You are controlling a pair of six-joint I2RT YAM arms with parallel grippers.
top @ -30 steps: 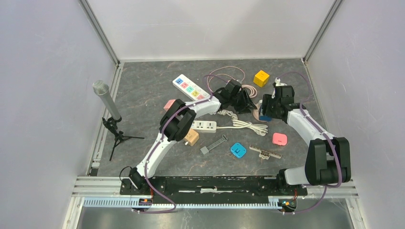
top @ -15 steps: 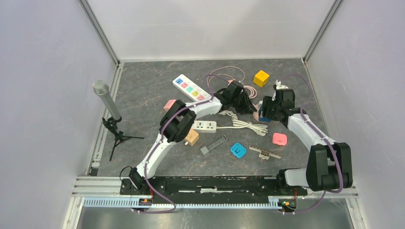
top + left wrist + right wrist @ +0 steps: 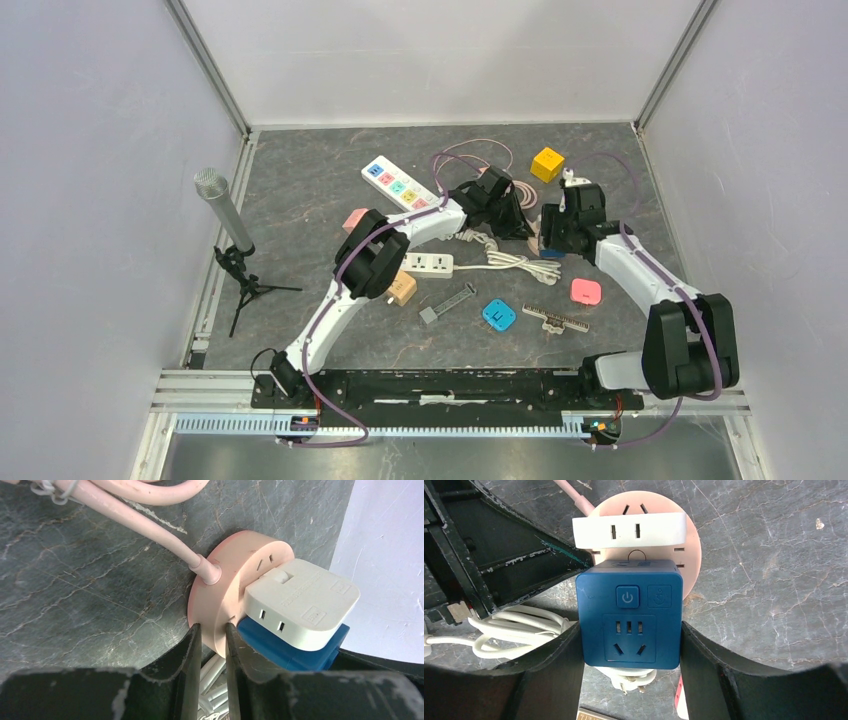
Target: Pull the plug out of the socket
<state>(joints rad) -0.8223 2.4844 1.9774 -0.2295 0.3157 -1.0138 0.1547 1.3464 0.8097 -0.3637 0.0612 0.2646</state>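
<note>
A round pink socket (image 3: 235, 570) lies on the dark table, with a pink cord leaving its side. A white flat plug (image 3: 300, 600) and a blue cube adapter (image 3: 629, 612) sit on its face. My left gripper (image 3: 210, 627) is closing at the socket's rim. My right gripper (image 3: 630, 627) is shut on the blue cube adapter, one finger on each side. In the right wrist view the socket (image 3: 691, 555) shows behind the cube. I cannot tell whether the cube's pins are still in the socket. In the top view both grippers meet at the socket (image 3: 537, 240).
A coiled white cable (image 3: 515, 262) and a small white power strip (image 3: 427, 263) lie just left of the socket. Around them are a long strip with coloured outlets (image 3: 400, 186), a yellow cube (image 3: 547, 163), a pink adapter (image 3: 585, 291), a small blue adapter (image 3: 498, 315) and a microphone stand (image 3: 225, 215).
My right wrist has shifted a little to the left and away from me, still closed on the blue cube. My left gripper has barely moved.
</note>
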